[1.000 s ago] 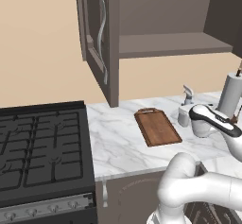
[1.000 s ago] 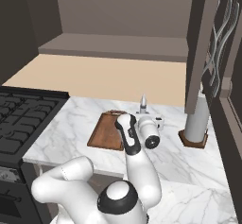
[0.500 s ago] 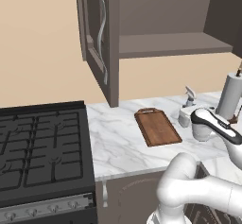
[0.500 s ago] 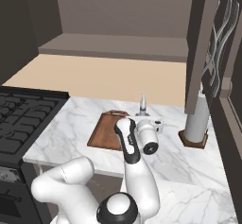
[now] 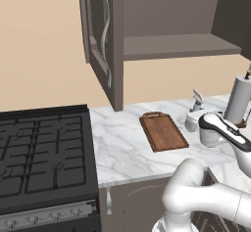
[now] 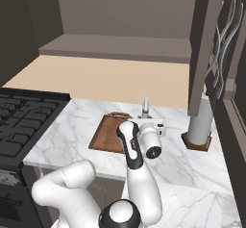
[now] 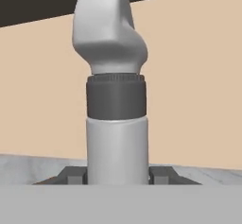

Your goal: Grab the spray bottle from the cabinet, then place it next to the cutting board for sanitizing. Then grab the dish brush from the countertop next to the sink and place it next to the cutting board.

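While my white arm reaches over the white grey-veined marble countertop (image 5: 122, 143), the left base view shows the small pale grey-white spray bottle with grey trigger head (image 5: 197, 100) standing upright just right of the flat dark reddish-brown wooden cutting board (image 5: 163, 131). My hand is at the bottle's lower body, though its fingers are hidden behind my wrist here. Above, the dark grey-brown wall cabinet (image 5: 103, 40) stands with its panelled door swung open. A tall plain grey cylinder on a brown base (image 5: 239, 100) stands further right, and a black gas stove (image 5: 41, 157) lies to the left.

From the right base view, the bottle's nozzle (image 6: 145, 107) rises above my hand, beside the board's right edge (image 6: 111, 133). No writing or label can be read on any item.

Through the hand view, my gripper (image 7: 117, 176) is clamped on the bottle's body, one dark fingertip (image 7: 72, 176) at each side. The bottle's dark grey collar (image 7: 116, 96) and pale trigger head sit above, unmarked.
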Robot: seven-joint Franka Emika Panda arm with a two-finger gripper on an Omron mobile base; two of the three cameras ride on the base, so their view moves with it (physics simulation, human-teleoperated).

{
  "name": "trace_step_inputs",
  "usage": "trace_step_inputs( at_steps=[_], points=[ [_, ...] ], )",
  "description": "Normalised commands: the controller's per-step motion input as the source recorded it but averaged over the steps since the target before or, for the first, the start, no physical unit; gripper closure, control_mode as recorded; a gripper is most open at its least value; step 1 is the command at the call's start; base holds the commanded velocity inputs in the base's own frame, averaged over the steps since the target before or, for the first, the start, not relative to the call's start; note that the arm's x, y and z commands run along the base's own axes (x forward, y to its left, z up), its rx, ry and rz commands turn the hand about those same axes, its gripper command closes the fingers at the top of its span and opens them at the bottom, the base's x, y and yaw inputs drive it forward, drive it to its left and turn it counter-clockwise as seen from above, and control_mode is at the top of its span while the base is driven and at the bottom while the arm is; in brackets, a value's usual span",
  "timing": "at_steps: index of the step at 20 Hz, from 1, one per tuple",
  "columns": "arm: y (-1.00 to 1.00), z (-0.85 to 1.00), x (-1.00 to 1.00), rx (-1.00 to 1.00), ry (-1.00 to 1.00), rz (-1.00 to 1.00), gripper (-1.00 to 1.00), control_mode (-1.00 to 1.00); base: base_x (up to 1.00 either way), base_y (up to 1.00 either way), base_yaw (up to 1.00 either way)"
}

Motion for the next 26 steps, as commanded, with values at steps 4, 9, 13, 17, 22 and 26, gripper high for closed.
trace_step_inputs(
  at_steps=[4,9,13,17,22,26],
  points=[
    [0.00,0.00,-0.24,0.00,-0.10,0.00,-1.00,-1.00,0.00,0.00,0.00],
    [0.00,0.00,-0.24,0.00,-0.13,0.00,-1.00,-1.00,0.00,0.00,0.00],
    [0.00,0.00,-0.16,0.00,-0.12,0.00,-1.00,-1.00,0.00,0.00,0.00],
    [-0.07,0.04,-0.44,0.00,-0.05,-0.01,-1.00,-1.00,0.00,0.00,0.00],
    [-0.01,0.82,-0.64,0.07,0.04,0.00,-1.00,-1.00,0.00,0.00,0.00],
    [0.00,1.00,-0.55,0.00,0.26,0.00,-1.00,-1.00,0.00,0.00,0.00]
  ],
)
